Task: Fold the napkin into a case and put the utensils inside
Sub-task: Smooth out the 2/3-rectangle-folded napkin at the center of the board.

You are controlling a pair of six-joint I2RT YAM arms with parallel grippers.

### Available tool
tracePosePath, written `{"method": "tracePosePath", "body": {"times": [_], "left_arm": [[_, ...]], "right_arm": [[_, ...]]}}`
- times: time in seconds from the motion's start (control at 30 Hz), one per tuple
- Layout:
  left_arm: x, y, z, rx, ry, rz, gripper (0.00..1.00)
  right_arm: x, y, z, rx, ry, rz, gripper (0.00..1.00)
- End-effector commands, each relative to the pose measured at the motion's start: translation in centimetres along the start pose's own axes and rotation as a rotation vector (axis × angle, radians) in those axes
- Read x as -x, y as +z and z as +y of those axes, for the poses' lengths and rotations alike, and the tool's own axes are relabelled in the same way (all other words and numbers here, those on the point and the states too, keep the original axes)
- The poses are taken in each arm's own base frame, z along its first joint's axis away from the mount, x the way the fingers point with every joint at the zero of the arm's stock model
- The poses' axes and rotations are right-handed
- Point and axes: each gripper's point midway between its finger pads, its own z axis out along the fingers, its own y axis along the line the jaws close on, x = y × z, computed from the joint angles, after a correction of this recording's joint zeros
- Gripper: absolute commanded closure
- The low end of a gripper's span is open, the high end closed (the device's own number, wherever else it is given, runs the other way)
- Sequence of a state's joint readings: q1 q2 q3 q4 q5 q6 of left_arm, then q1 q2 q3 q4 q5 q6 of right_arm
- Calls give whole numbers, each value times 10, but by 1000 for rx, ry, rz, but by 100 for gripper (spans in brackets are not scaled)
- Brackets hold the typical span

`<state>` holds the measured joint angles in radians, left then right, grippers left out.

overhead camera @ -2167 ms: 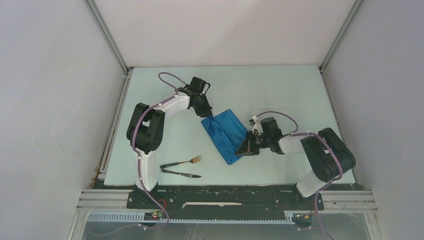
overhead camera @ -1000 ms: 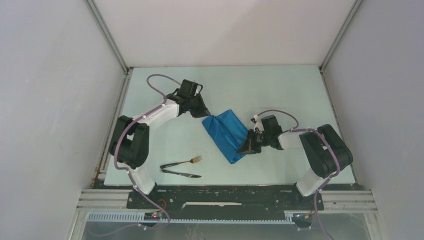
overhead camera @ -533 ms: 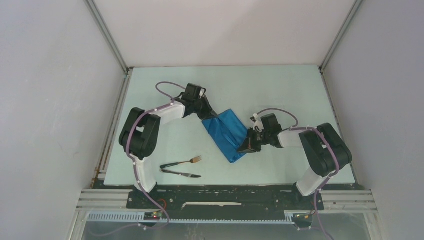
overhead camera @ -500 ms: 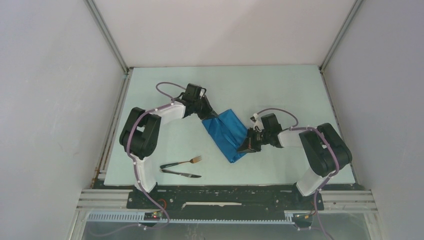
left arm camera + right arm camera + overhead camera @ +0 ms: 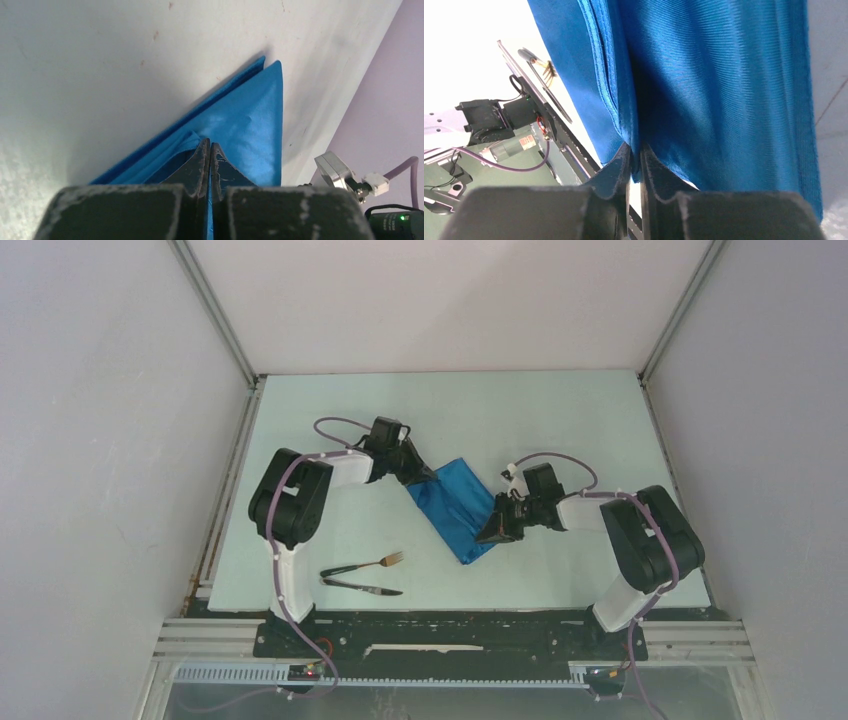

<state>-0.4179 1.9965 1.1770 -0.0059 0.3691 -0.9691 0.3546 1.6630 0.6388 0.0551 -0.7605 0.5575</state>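
Napkin (image 5: 455, 510) between left hand (image 5: 428, 478) and right hand (image 5: 488, 533), edges inside both

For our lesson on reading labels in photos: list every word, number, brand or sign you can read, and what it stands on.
No legible text in any view.
Small pale sticker on a grey unit, right wrist view: too blurred to read.
The blue napkin carries no print.

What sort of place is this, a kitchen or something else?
Probably a robotics lab work cell, not a kitchen: plain white panels in metal framing enclose a pale table, two robot arms are bolted at its near edge, and the props are just a blue napkin, fork and knife.
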Motion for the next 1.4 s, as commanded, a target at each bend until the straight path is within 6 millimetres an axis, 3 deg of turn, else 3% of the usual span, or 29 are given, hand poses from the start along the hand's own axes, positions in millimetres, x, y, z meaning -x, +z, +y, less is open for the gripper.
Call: {"method": "tracePosePath", "body": {"times": [0.0, 0.1, 0.23, 0.3, 0.4, 0.5, 0.53, 0.83, 0.93, 1.37], "left_arm": [[18, 6, -6, -51, 8, -48, 100], [20, 9, -4, -48, 5, -49, 100], [19, 10, -2, -48, 7, -45, 100], [19, 10, -2, -47, 8, -45, 100], [20, 9, -2, -46, 7, -49, 100], [19, 8, -3, -50, 9, -46, 100], [20, 8, -2, -49, 8, -45, 100], [19, 8, -2, -50, 9, -40, 100], [19, 8, -1, -46, 11, -39, 100], [19, 8, -2, -47, 12, -39, 100]], "right_arm": [[7, -9, 1, -49, -76, -14, 76], [8, -22, 0, -130, -137, -41, 57], [13, -41, 17, -153, -255, -101, 37], [18, -44, 26, -161, -319, -134, 33], [18, -38, 37, -183, -381, -138, 33], [8, -26, 38, -170, -331, -63, 49], [4, -23, 36, -184, -316, -50, 50], [-19, -12, 21, -248, -221, 6, 51], [-19, -11, 18, -244, -185, 5, 48], [-12, 1, 8, -226, -100, -3, 52]]}}
